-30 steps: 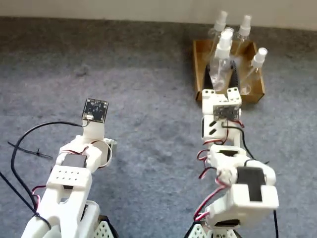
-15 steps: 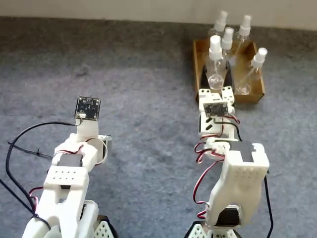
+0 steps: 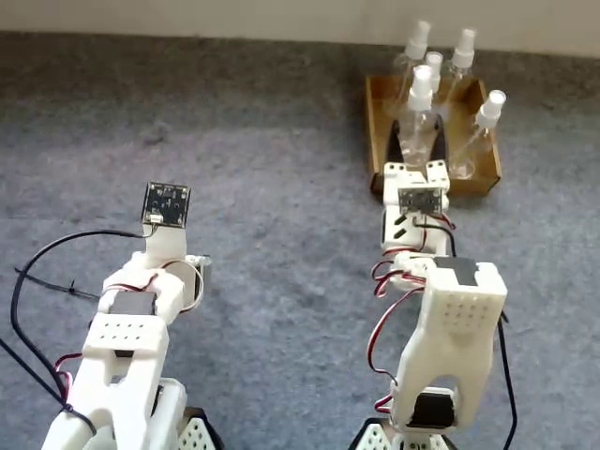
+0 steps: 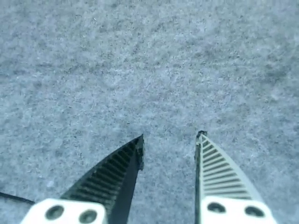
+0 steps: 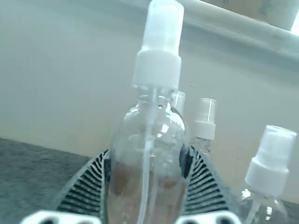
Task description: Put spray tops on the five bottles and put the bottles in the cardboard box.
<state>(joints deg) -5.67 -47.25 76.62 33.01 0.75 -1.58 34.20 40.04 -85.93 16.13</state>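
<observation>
My right gripper [image 3: 418, 133] is shut on a clear bottle [image 3: 421, 117] with a white spray top [image 3: 422, 86], upright over the front part of the cardboard box [image 3: 377, 103]. In the right wrist view the held bottle [image 5: 148, 140] fills the gap between the ribbed fingers [image 5: 202, 179]. Several more capped bottles stand in the box behind and beside it, one [image 3: 485, 117] at the right, another [image 5: 270, 163] close by. My left gripper [image 4: 170, 136] is open over bare carpet, far to the left of the box; its arm [image 3: 166, 234] points away from the bases.
Grey carpet [image 3: 262, 169] covers the whole table. A pale wall [image 3: 281, 17] runs right behind the box. Black cables [image 3: 56, 272] trail beside the left arm's base.
The right arm has stretched forward and shifted the held bottle slightly sideways over the box. The left arm has stayed almost still.
</observation>
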